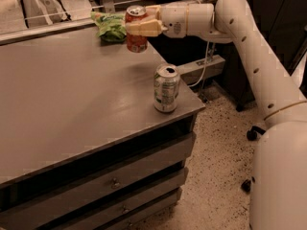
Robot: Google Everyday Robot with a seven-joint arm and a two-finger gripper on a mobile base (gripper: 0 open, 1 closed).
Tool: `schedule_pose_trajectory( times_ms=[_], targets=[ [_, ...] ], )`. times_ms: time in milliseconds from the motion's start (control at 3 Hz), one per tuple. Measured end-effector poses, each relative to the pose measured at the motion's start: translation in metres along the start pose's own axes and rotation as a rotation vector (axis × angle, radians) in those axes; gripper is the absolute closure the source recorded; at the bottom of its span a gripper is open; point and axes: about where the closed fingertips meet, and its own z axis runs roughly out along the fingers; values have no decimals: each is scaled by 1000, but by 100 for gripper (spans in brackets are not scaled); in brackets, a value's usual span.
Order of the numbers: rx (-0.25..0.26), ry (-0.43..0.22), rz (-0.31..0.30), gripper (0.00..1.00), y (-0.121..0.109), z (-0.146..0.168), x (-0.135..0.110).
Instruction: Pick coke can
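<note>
The gripper (140, 28), jaws clamped round the coke can (137, 43), holds it upright in the air above the far side of the desk (72, 109), so the pick looks nearly done, needing only a steady grip

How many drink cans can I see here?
2. The orange-red coke can is gripped in the claw, held above the table's far side near the green bag. The green-and-white can stands upright near the table's right front corner. None seem hidden.
</note>
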Motion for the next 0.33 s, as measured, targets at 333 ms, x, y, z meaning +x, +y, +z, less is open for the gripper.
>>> schedule_pose_trajectory(
  times_ms=[333],
  targets=[
    [0,0,0,100,0,0,0]
  ],
)
